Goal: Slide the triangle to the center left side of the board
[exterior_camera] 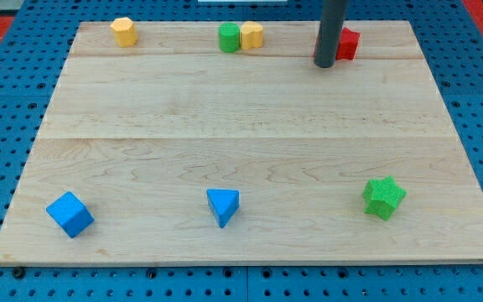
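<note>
The blue triangle [223, 205] lies near the board's bottom edge, about the middle of its width. My tip [324, 64] stands near the board's top edge at the right, touching or just left of a red block [348, 44]. The tip is far from the triangle, up and to the right of it.
A blue cube [70, 214] sits at the bottom left. A green star [383, 198] sits at the bottom right. Along the top edge are a yellow block [123, 31] and a green block [229, 38] touching another yellow block [251, 35]. The wooden board [241, 126] lies on a blue pegboard.
</note>
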Tool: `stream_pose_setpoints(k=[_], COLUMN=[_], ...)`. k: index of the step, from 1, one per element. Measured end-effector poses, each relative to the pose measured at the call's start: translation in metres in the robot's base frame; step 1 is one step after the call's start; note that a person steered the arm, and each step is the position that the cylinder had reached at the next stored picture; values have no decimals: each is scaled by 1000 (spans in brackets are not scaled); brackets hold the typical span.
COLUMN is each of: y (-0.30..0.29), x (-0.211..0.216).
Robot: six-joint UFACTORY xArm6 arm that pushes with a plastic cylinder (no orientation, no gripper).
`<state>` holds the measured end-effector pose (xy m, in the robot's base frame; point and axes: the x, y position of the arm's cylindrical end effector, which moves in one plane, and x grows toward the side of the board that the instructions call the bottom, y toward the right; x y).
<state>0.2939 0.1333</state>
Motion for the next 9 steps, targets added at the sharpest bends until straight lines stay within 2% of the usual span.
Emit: stream_pose_setpoints(k=[2,3,4,5,6,7,8,9], y=[1,1,-3,-27,-89,-140,-166,-215], x=[2,32,87,189,269,269,277,256])
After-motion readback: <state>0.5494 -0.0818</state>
